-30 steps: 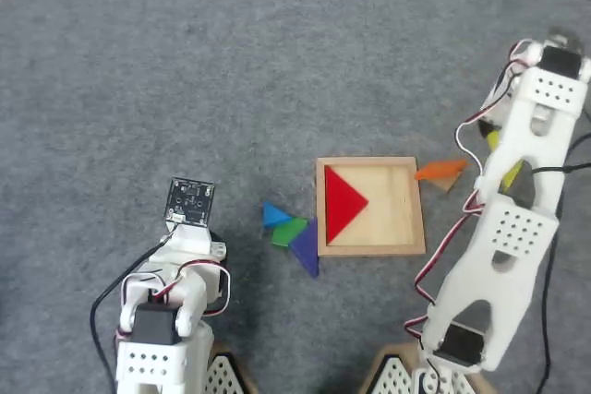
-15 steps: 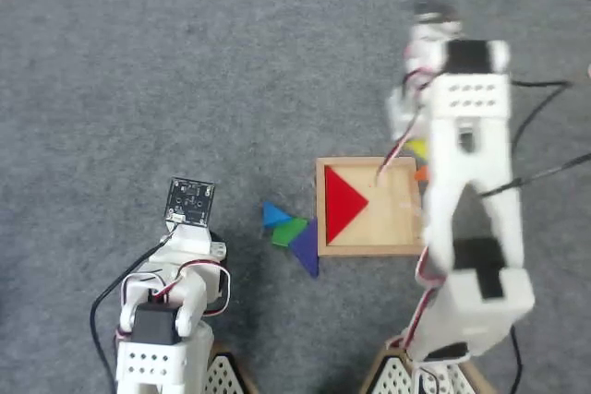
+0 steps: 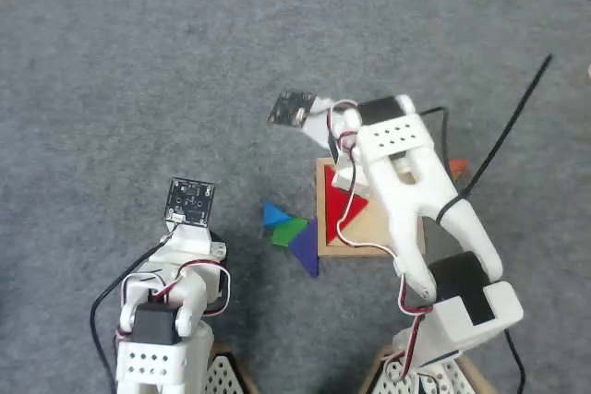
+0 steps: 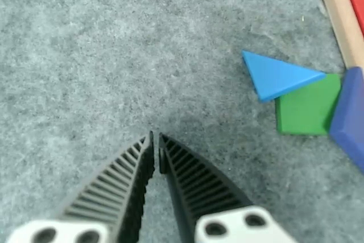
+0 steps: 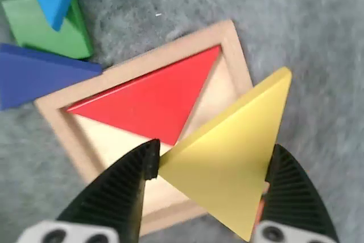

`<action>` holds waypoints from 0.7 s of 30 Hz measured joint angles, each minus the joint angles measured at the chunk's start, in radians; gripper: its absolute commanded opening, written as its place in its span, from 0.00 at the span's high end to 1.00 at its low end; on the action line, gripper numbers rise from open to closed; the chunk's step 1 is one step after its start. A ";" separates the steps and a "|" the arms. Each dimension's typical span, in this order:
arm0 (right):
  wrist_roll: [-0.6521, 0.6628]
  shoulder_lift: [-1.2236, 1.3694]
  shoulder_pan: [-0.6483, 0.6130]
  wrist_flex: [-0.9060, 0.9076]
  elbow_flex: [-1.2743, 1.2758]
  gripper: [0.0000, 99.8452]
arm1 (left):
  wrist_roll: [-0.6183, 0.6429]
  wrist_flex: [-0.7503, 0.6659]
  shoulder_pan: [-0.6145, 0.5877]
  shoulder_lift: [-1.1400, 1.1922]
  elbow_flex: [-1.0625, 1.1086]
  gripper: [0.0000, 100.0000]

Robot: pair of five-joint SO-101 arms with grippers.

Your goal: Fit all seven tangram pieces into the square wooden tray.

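Triangle [image 5: 233, 140], yellow, large, pinched in right gripper [image 5: 215, 160] over tray [image 5: 142, 61]; left gripper [image 4: 155, 138] pressed together.

Table [image 3: 138, 71]: tray [image 3: 355, 248], blue triangle [image 3: 274, 215], green square [image 3: 289, 232], indigo piece [image 3: 306, 248].

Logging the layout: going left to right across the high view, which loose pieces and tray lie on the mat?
blue triangle → green piece → dark blue piece → wooden tray → orange piece

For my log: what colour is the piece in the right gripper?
The piece is yellow, clearest in the right wrist view.
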 measured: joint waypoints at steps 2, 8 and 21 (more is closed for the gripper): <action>0.043 0.000 0.000 -0.055 0.052 0.78 | 0.000 0.000 0.000 0.000 0.000 0.98; 0.153 0.000 0.000 -0.137 0.147 0.78 | 0.000 0.000 0.000 0.000 0.000 0.98; 0.336 0.176 0.009 -0.081 -0.009 0.78 | 0.000 0.000 0.000 0.000 0.000 0.98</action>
